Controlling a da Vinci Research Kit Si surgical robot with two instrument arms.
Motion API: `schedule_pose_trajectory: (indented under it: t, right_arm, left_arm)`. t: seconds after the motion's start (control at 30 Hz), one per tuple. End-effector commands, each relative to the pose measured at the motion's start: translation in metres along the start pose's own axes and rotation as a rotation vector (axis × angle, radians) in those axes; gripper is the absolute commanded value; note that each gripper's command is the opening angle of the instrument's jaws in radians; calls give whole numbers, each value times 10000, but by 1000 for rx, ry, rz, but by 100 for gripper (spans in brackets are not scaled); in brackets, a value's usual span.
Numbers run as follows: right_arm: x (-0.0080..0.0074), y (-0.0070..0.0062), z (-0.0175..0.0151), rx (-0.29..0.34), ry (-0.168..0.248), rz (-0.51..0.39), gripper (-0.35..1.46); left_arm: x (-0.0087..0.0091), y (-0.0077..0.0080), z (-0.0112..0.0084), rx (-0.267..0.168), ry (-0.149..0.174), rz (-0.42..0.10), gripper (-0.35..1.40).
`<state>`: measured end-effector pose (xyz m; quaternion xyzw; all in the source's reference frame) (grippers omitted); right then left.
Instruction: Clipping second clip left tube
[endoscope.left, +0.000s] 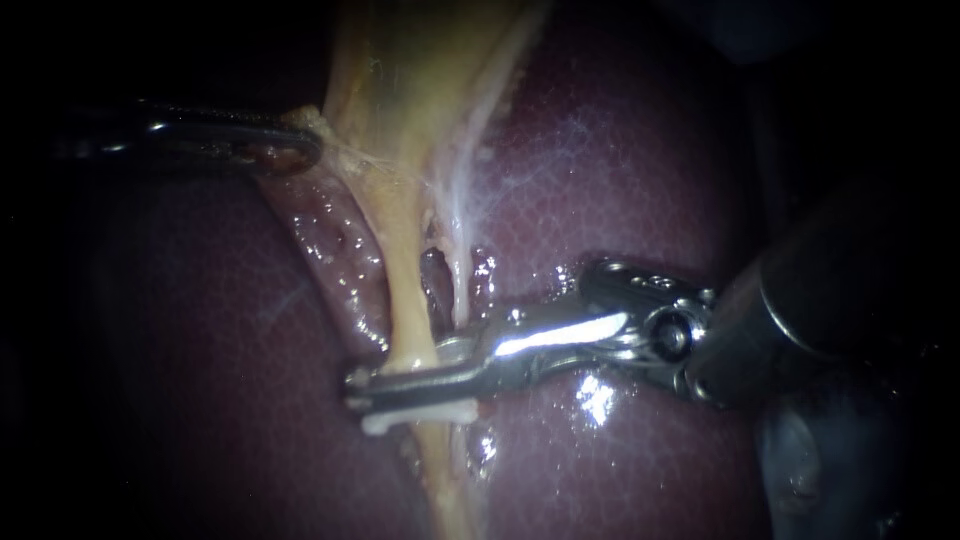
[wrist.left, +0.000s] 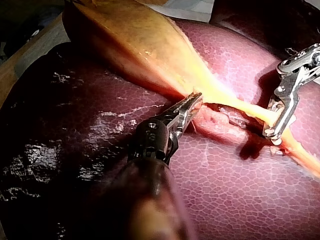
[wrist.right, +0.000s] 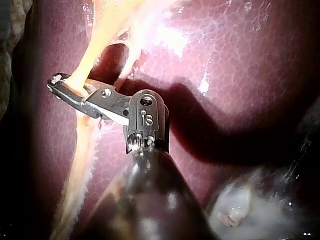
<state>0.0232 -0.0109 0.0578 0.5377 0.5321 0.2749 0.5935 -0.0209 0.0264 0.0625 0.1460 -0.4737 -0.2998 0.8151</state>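
The left tube (endoscope.left: 410, 300), yellow, runs down from the gallbladder (endoscope.left: 400, 70) over the liver (endoscope.left: 620, 170). A thinner whitish right tube (endoscope.left: 460, 290) lies beside it. My right instrument (endoscope.left: 385, 392) reaches in from the right; its jaws cross the left tube and are shut on a white clip (endoscope.left: 420, 412) that wraps it. The right wrist view shows the tube passing between those jaws (wrist.right: 62, 86). My left instrument (endoscope.left: 300, 150) is shut on the gallbladder's lower edge and holds it to the left. Its jaws (wrist.left: 195, 101) pinch that tissue in the left wrist view.
A raw, wet strip of dissected tissue (endoscope.left: 340, 250) lies left of the left tube, between the two instruments. Shiny fluid (endoscope.left: 595, 395) sits on the liver under my right instrument's wrist. A pale lump (wrist.right: 235, 205) shows beside my right shaft.
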Motion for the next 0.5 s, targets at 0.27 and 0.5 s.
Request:
schedule_pose_trajectory:
  t: [0.27, 0.5]
  right_arm:
    - [-3, 1, 1, -16, -12, -2, -35]
    - [-3, 5, -1, -19, -10, -2, -35]
  left_arm:
    - [0, 0, 1, -1, 0, 0, -35]
    - [0, 0, 1, -1, 0, 0, -35]
